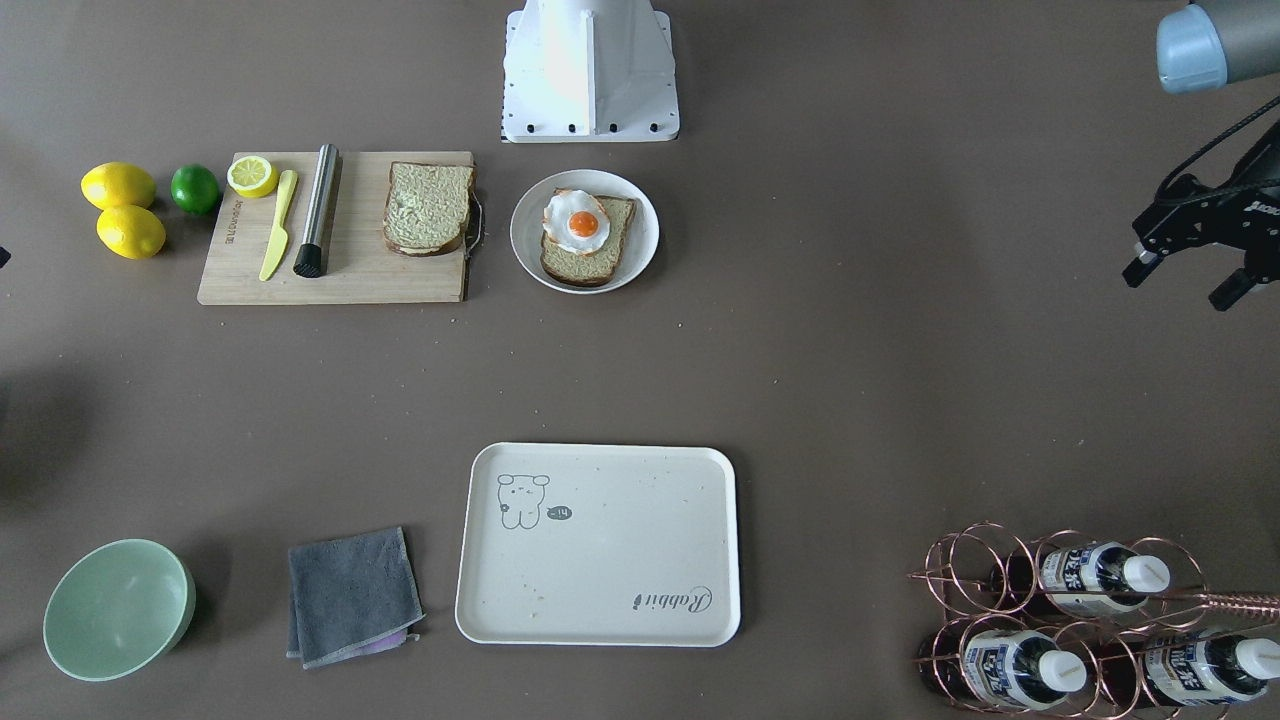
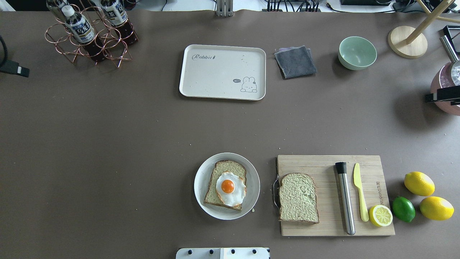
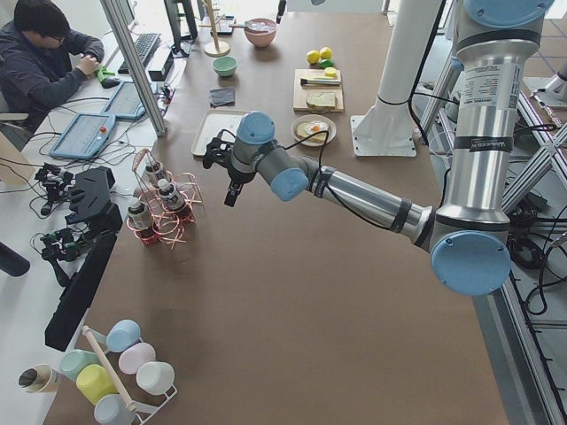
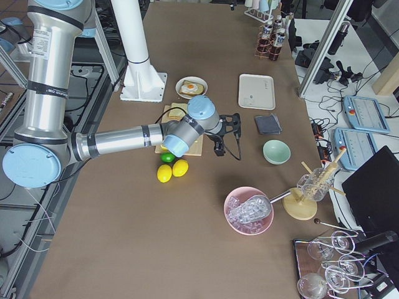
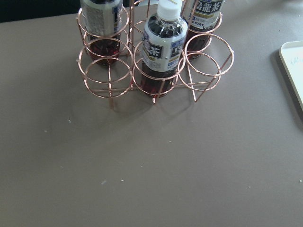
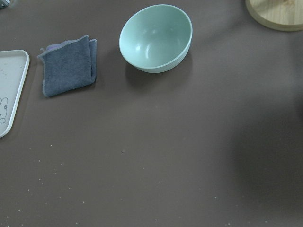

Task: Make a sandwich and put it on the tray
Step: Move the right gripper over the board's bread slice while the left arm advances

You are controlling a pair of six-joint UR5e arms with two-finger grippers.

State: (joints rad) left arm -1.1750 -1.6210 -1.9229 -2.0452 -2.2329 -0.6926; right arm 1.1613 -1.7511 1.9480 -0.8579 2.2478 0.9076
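One bread slice (image 1: 588,263) with the fried egg (image 1: 577,222) on top lies on a round white plate (image 1: 527,235); the overhead view shows the egg (image 2: 230,187) too. A second bare bread slice (image 1: 428,207) lies on the wooden cutting board (image 1: 340,272), also in the overhead view (image 2: 299,198). The cream tray (image 1: 600,545) holds nothing; it also shows in the overhead view (image 2: 222,72). My left gripper (image 1: 1180,283) is open and empty, high near the bottle rack. My right gripper (image 2: 431,98) is outside the front view; its jaws are open.
A copper rack of bottles (image 1: 1080,620) stands beside the tray. A grey cloth (image 1: 352,595) and a green bowl (image 1: 118,608) lie on its other side. A steel rod (image 1: 318,210), yellow knife (image 1: 278,225), and lemon half are on the board; lemons and a lime (image 1: 195,188) are by it.
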